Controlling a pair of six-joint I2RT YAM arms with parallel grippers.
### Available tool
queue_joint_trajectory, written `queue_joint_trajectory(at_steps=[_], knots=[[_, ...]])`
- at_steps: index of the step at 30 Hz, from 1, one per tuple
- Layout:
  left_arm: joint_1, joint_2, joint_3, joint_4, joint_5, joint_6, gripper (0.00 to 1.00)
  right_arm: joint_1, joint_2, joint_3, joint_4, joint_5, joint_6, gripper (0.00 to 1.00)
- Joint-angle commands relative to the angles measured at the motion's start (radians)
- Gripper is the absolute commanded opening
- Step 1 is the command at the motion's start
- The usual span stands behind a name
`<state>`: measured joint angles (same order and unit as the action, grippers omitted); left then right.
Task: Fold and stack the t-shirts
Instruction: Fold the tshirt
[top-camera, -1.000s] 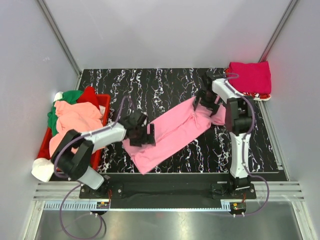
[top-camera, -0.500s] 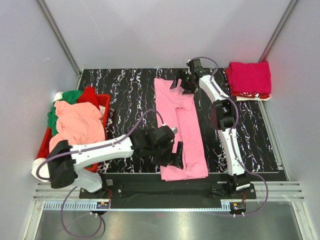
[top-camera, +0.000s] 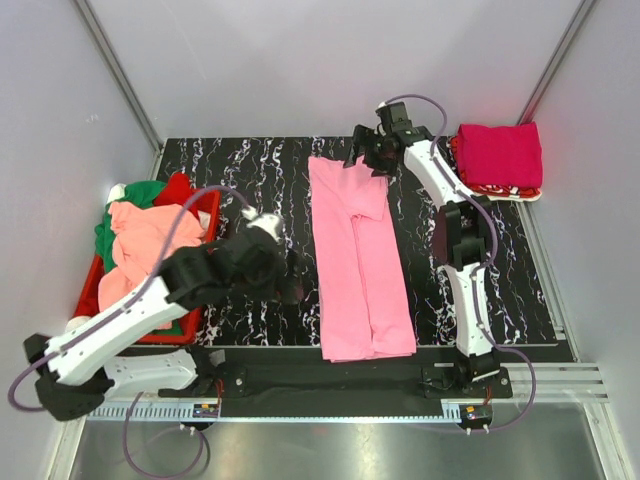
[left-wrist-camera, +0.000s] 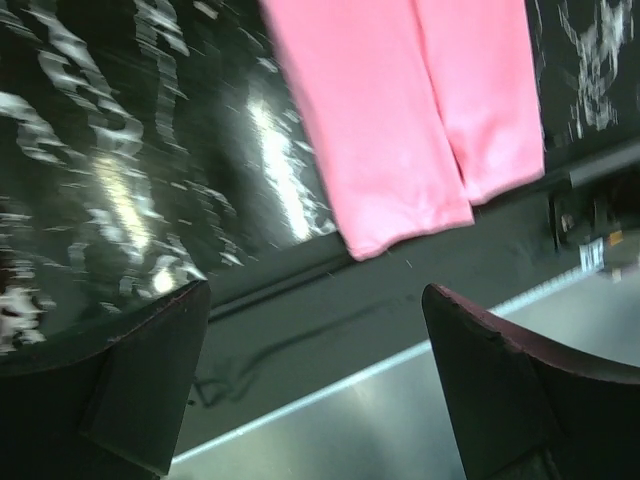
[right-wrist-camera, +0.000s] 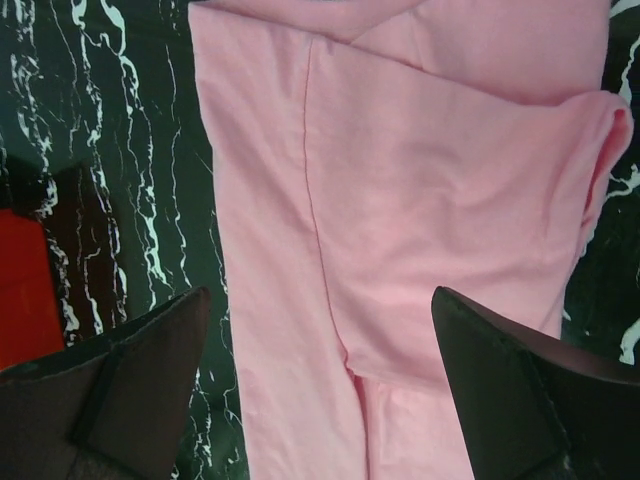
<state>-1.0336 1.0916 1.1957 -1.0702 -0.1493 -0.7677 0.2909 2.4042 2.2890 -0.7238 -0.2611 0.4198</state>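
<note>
A light pink t-shirt lies as a long narrow folded strip down the middle of the black marbled table. It also shows in the right wrist view and the left wrist view. My right gripper is open and empty above the strip's far end. My left gripper is open and empty, left of the strip near the table's front. A folded magenta shirt lies at the far right on other folded cloth. Salmon, green and red shirts fill the crate.
A red plastic crate stands at the table's left edge; its corner shows in the right wrist view. White cloth hangs at its near end. The metal front rail lies beyond the table's near edge.
My left gripper rose from the strip's near end. Over the second, both arms swung the shirt from a diagonal to a straight lengthwise strip.
</note>
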Motion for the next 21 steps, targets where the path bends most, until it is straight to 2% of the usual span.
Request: queue_joint_trajectory(at_steps=[1, 5, 9, 12, 21], knots=[[0.12, -0.11, 0.016, -0.07, -0.093, 0.155, 0.93, 0.079, -0.068, -0.052, -0.069, 0.152, -0.039, 1.0], [0.205, -0.167, 0.001, -0.071, -0.108, 0.244, 0.94, 0.129, -0.059, -0.103, -0.103, 0.24, -0.05, 1.0], [0.237, -0.212, -0.053, -0.044, -0.153, 0.304, 0.94, 0.186, -0.041, -0.122, -0.112, 0.336, -0.067, 1.0], [0.26, -0.251, -0.094, 0.007, -0.161, 0.323, 0.94, 0.205, 0.004, -0.073, -0.158, 0.387, -0.05, 1.0], [0.287, -0.323, -0.208, 0.111, -0.165, 0.331, 0.94, 0.203, 0.186, 0.069, -0.2, 0.399, -0.041, 0.99]])
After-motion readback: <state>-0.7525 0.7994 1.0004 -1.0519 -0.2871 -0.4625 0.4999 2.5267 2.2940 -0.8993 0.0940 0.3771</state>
